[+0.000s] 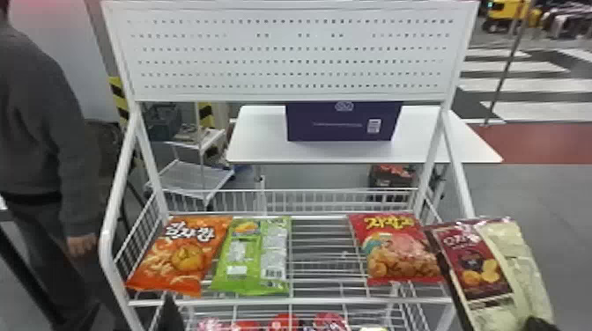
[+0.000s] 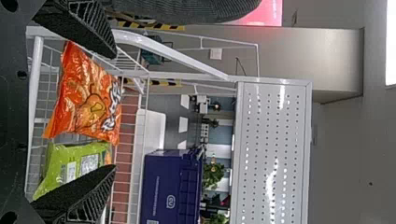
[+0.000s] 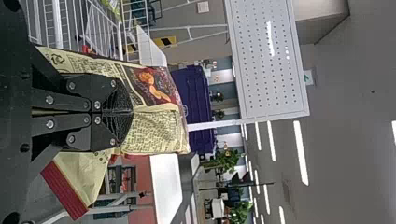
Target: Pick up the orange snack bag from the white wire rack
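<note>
white wire rack (image 1: 326, 302) with orange snack bag (image 1: 178, 255), green bag (image 1: 251, 257), red bag (image 1: 394, 251)

Green snack bag (image 1: 251, 259), lying with its barcode side up. Red snack bag (image 1: 396, 255) to its right, well apart; picture of brown snacks on the front. Further right, a dark red and cream bag (image 1: 484, 264), tilted. Small red and pink packs (image 1: 284, 323) lower down. Beyond: white table (image 1: 260, 143), dark purple box (image 1: 343, 125) on top; dark crate (image 1: 383, 187) below, red contents. White shelved cart (image 1: 189, 178) left of table. Floor: white stripes (image 1: 524, 83), red strip (image 1: 555, 136). Background of right wrist view: leafy plants (image 3: 224, 161).
</note>
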`<move>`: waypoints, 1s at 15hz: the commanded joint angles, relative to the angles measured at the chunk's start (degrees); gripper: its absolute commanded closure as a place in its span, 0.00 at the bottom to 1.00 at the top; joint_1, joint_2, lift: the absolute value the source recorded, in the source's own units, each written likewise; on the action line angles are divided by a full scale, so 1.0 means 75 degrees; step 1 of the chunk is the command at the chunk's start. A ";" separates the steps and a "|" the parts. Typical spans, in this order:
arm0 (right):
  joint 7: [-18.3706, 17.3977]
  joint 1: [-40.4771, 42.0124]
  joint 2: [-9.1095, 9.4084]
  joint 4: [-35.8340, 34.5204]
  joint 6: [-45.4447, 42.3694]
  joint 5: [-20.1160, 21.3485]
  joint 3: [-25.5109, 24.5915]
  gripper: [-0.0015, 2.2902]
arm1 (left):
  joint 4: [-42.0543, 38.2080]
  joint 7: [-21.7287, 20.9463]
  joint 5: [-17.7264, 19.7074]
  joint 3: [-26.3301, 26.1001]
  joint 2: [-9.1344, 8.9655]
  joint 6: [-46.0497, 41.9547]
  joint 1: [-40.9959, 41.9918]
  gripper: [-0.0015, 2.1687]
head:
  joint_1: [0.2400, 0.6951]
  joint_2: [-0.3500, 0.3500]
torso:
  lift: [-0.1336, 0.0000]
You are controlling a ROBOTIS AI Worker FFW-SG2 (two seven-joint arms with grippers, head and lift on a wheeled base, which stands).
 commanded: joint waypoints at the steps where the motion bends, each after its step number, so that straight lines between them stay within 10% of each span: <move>1: 0.0012 0.0011 0.0000 0.0000 0.0000 -0.0001 0.0000 0.99 | -0.0016 0.0000 -0.0021 0.0002 0.0009 0.0023 -0.0008 0.02 | 0.57 0.50 | 1.00; 9: 0.0000 0.0023 -0.0012 0.0000 0.0000 -0.0001 -0.0012 0.99 | 0.0113 -0.0012 -0.0045 -0.0021 0.0009 0.0280 -0.0266 0.02 | 0.57 0.50 | 1.00; 15: 0.0000 0.0058 -0.0012 0.0000 -0.0047 -0.0001 -0.0059 0.99 | 0.1788 -0.0012 -0.0092 -0.0525 -0.0073 0.1968 -0.2797 0.02 | 0.57 0.50 | 1.00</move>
